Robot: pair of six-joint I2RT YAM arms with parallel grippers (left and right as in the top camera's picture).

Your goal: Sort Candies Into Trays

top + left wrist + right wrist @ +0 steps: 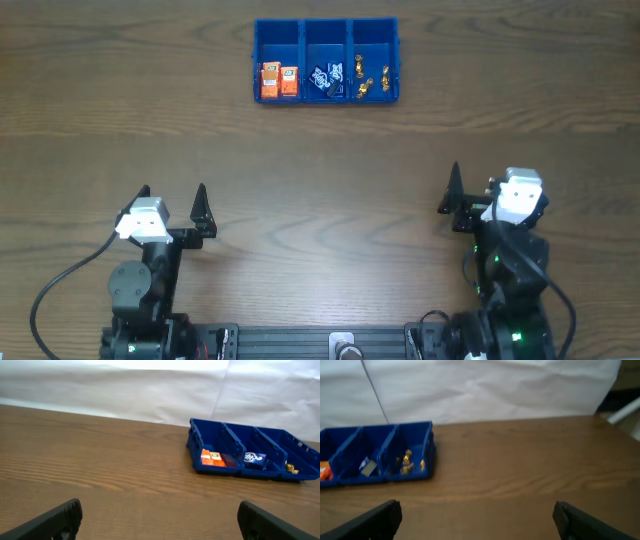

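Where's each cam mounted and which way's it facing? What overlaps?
Top: fixed overhead, looking down on table and blue tray; left arm and right arm rise from the bottom edge.
Left wrist: on the left arm, low, facing across the table to the tray; open left hand at the bottom edge.
Right wrist: on the right arm, same heading; open right hand at the bottom edge.
Shared: the tray in all three; orange candies nearest the left wrist, gold candies nearest the right.
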